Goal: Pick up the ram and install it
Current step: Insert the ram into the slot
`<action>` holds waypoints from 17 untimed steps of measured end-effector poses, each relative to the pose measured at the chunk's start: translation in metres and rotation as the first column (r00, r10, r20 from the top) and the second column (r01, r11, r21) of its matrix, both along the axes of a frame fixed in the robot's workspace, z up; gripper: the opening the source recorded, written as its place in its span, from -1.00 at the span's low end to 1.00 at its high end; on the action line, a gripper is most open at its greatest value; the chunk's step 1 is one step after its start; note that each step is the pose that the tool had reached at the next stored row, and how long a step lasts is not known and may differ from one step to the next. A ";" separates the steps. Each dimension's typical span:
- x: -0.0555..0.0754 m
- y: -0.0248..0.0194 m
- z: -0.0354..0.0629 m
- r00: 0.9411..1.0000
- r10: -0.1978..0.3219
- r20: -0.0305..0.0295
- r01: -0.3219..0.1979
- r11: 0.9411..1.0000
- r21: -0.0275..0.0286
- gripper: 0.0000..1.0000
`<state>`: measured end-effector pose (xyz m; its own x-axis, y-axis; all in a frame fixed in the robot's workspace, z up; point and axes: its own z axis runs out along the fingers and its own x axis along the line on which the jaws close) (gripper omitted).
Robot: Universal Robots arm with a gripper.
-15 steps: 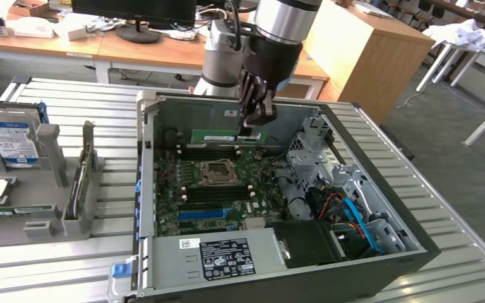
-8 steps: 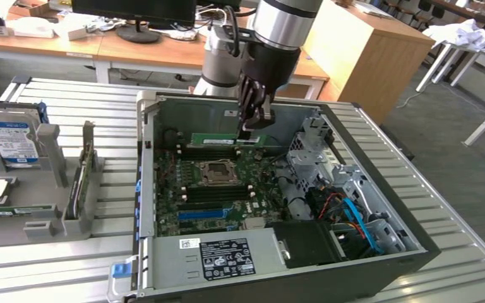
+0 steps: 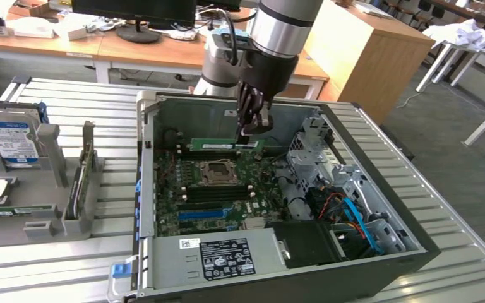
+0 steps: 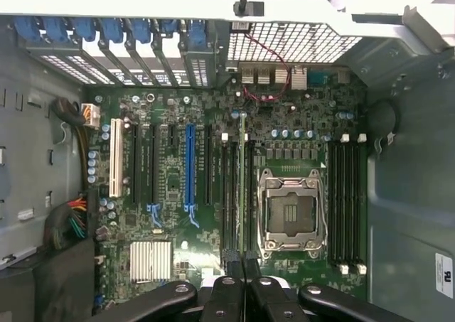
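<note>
Though it looks light and stiff, the fragile ram point(image 3: 221, 145) is clamped across its flat faces by the hand point(image 3: 249, 134).

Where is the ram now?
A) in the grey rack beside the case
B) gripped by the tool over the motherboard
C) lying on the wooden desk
B: the tool is shut on the green ram, holding it over the motherboard inside the open case.

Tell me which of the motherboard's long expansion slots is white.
The white slot at the row's end, nearest the cable bundle; the others are black, except one blue slot.
</note>
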<state>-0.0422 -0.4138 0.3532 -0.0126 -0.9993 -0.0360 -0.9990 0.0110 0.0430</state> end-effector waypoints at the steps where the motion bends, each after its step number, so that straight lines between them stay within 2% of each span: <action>1: 0.000 0.0000 -0.0012 1.000 0.000 0.000 0.000 1.000 0.000 -0.76; 17: 0.000 0.0000 -0.0214 1.000 0.000 0.000 0.000 1.000 0.000 -0.76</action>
<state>-0.0422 -0.4138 0.3318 -0.0126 -0.9993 -0.0360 -0.9990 0.0110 0.0431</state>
